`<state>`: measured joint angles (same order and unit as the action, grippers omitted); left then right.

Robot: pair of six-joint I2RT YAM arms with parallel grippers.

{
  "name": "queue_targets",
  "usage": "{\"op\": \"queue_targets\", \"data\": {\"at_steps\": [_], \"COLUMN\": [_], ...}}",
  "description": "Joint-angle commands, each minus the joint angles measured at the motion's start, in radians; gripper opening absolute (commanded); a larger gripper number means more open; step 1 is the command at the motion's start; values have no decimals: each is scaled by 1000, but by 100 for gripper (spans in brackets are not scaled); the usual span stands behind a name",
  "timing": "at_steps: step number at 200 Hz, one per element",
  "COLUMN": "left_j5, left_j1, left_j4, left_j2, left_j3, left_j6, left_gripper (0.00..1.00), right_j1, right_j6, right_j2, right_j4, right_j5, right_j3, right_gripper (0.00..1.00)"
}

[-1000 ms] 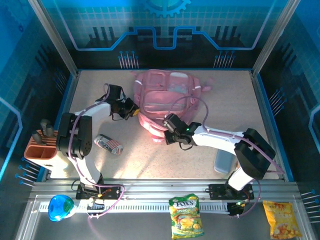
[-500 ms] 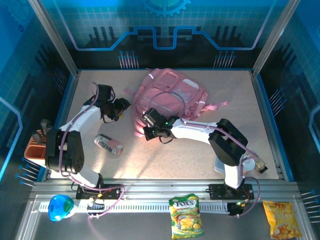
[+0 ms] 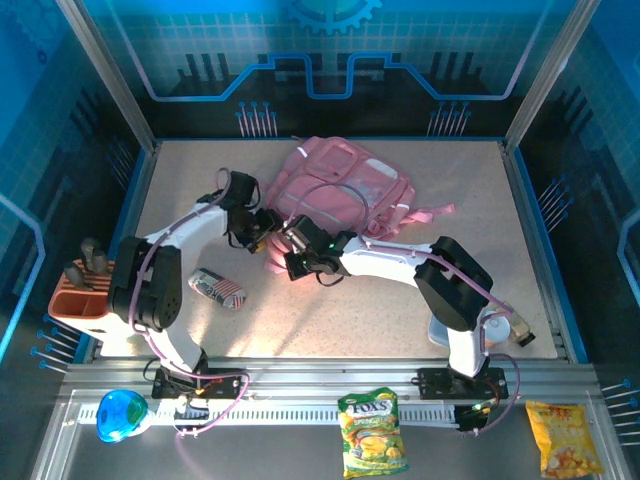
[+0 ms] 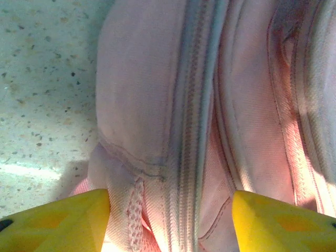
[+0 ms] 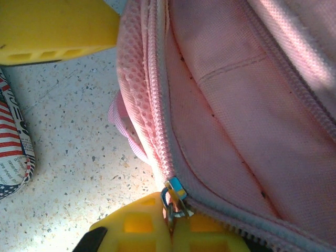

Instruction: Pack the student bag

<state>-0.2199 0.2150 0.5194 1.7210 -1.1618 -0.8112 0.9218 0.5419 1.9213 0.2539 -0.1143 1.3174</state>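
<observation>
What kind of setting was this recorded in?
Probably a lab data-collection cell: a speckled table boxed in by aluminium posts and blue printed panels, with a pink student bag as prop.

The one brand I can read from here is "FOX'S", printed across the top of the green and yellow snack bag [image 3: 372, 432] at the bottom centre of the overhead view, on the rail below the desk. The smaller print under that name is too fine for me to make out. The stars-and-stripes pouch [image 3: 218, 289], left of centre, has markings too small and cropped to read. The print on the yellow packet [image 3: 565, 438] at the lower right is blurred.
</observation>
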Motion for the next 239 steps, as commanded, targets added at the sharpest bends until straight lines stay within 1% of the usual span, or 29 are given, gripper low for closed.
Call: {"op": "queue_targets", "data": {"at_steps": [1, 10, 27, 37, 72, 92, 135, 157, 178, 194, 210, 239], "left_j5": [60, 74, 100, 106, 134, 143, 144, 144, 143, 137, 130, 121], "left_j1": [14, 14, 14, 14, 12, 12, 1, -9, -14, -17, -19, -26], "left_j4": [72, 68, 62, 59, 45, 37, 36, 34, 35, 36, 39, 45], "left_j2": [45, 52, 61, 67, 72, 70, 66, 52, 42, 40, 37, 25], "left_j3": [-53, -50, -50, -54, -71, -79, -93, -99, -102, -102, -101, -91], "left_j6": [17, 16, 21, 21, 33, 46, 56, 59, 67, 70, 72, 81], "left_gripper": [59, 52, 35, 27, 10, 1, 0, 0, 0, 0, 0, 0], "right_j1": [8, 8, 7, 8, 0, -14, -49, -66, -97, -134, -166, -239], "right_j6": [-5, 0, 14, 22, 55, 63, 79, 117, 162, 176, 154, 34], "right_j2": [-26, -34, -62, -86, -184, -245, -328, -366, -391, -398, -401, -373], "right_j4": [-32, -21, 7, 21, 84, 99, 159, 203, 243, 267, 261, 231], "right_j5": [14, 1, -36, -60, -155, -180, -242, -311, -361, -368, -361, -315], "right_j3": [-16, -26, -59, -89, -218, -285, -325, -334, -353, -360, -364, -338], "right_gripper": [0, 0, 0, 0, 0, 0, 0, 0, 0, 0, 0, 0]}}
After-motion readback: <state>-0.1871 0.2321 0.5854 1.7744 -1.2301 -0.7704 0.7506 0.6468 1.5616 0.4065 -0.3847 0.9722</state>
